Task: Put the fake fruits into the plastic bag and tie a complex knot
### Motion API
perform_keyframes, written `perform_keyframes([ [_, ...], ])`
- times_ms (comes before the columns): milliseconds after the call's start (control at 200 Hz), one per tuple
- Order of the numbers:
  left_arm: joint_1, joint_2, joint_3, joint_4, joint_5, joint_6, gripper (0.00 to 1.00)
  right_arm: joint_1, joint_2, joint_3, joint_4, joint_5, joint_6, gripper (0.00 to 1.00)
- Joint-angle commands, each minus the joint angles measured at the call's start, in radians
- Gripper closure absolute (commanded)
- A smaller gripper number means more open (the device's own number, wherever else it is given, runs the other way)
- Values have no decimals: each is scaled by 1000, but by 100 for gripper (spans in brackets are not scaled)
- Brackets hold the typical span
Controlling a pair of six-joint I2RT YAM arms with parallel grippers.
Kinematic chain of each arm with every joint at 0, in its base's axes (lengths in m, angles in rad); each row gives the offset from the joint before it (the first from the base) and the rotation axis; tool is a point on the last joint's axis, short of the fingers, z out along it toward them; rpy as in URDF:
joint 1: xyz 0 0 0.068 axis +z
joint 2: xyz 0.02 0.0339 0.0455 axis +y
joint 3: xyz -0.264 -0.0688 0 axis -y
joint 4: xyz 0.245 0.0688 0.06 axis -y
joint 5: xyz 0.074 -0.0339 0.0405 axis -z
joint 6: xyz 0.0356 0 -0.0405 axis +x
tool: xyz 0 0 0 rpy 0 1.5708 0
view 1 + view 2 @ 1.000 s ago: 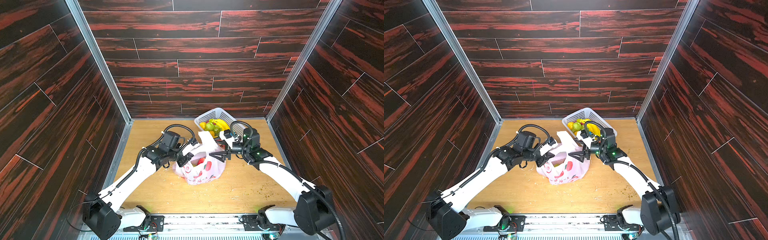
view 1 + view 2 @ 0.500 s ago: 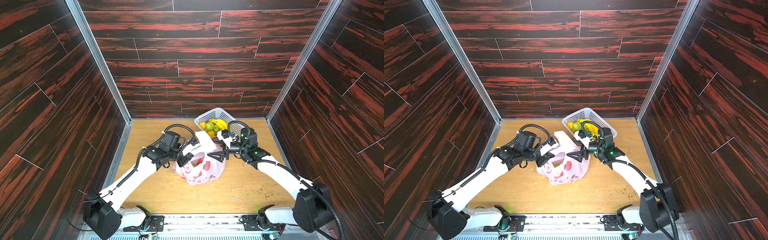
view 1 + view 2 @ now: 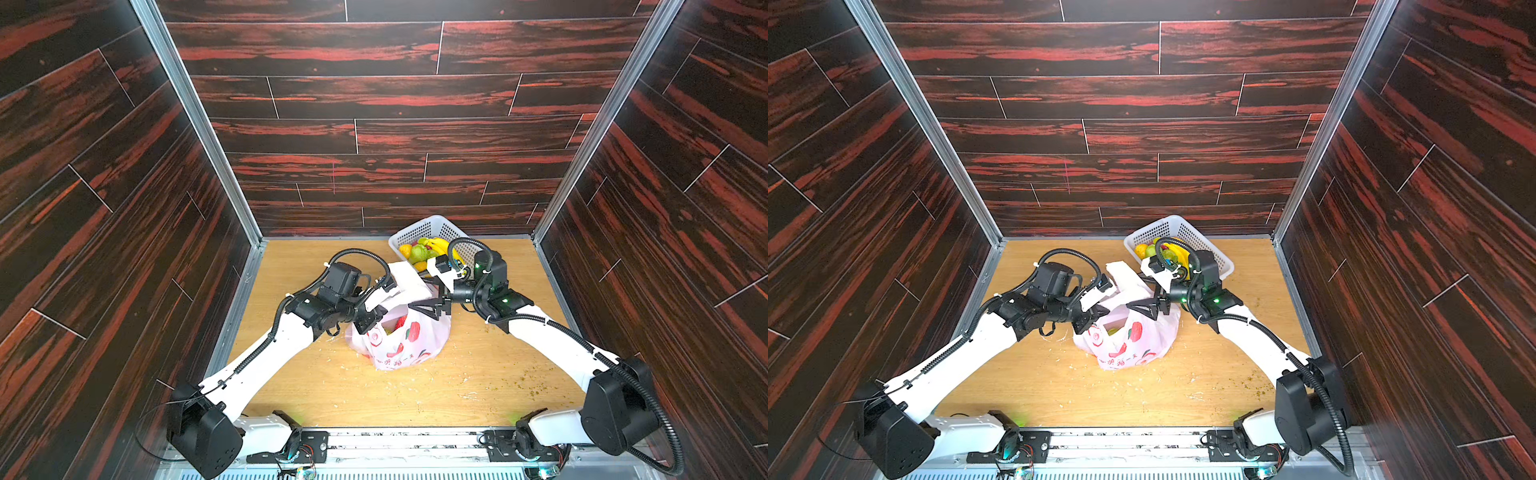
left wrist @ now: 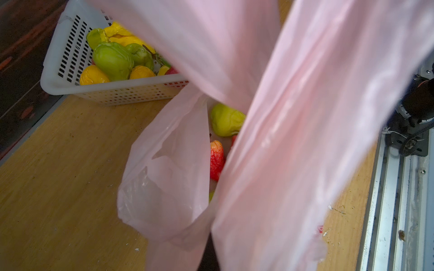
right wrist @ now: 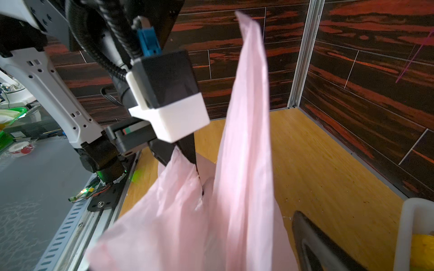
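Plastic bag [image 3: 405,340], one only, is sitting near the middle of the wooden table [image 3: 316,386], its mouth gaping upward. Through the left wrist view we are counting two pieces plainly inside it, one green lumpy fruit [image 4: 226,119] and one strawberry [image 4: 216,159], with slivers of others peeping past the film. One strap handle [image 5: 249,93] is standing upright. The bag is carrying red fruit prints, a round red emblem [image 3: 376,336] and a line of red characters that we are finding too small to read. The left gripper [image 5: 193,162] is pressing together on the bag's rim and holding it up. The right gripper [image 3: 432,305] is hovering at the mouth on the basket side, jaws standing wide apart. One white perforated basket [image 3: 419,230] is resting just behind the bag, by the back wall, holding several yellow and green fruits [image 3: 424,249]. We are seeing bare tabletop in front of the bag toward the rail [image 3: 374,436] and to its left; crumbs are dotting the wood.
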Motion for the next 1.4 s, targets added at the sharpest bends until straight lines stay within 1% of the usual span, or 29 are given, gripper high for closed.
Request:
perform_keyframes([
  [0,0,-6,21,-24,6,24,100,15,36,29,-11,0,-15,11],
  [165,0,-8,21,-24,3,24,100,22,56,42,-19,-1,-13,18],
  [225,0,-7,21,-24,3,24,100,25,60,46,-26,-5,-13,22],
  [286,0,-6,21,-23,-1,24,100,26,63,48,-31,-14,-13,28],
  [366,0,-5,20,-22,-10,20,100,26,66,54,-37,-31,-3,41],
  [466,0,-3,22,-16,-21,11,100,25,73,54,-25,-59,12,59],
  [586,0,-2,24,-12,-29,2,100,26,76,51,-26,-61,17,81],
  [656,0,-5,23,-6,-41,-6,100,26,71,50,-31,-61,15,92],
  [726,0,-12,16,16,-59,-21,100,26,60,46,-30,-57,15,100],
  [736,0,-13,15,19,-60,-23,99,26,60,45,-28,-56,15,100],
  [782,0,-21,10,30,-67,-32,90,27,52,40,-27,-52,12,100],
  [837,1,-30,5,40,-69,-42,82,26,43,34,-25,-47,10,100],
  [887,3,-40,2,47,-68,-51,69,26,34,30,-25,-40,6,100],
  [967,12,-63,-5,63,-53,-73,58,25,27,23,-25,-31,-1,100],
  [1042,34,-95,-18,95,-9,-108,46,26,22,20,-25,-25,-7,100],
  [1147,100,-149,-53,190,82,-203,37,26,18,18,-27,-27,-11,100],
  [1182,131,-167,-70,246,122,-255,35,26,18,18,-29,-26,-12,100],
  [1247,189,-192,-104,362,159,-371,29,26,16,18,-31,-28,-11,100],
  [1318,239,-189,-114,456,168,-486,26,26,15,17,-31,-31,-12,100],
  [1398,280,-147,-84,490,174,-589,25,27,15,19,-30,-34,-11,100],
])
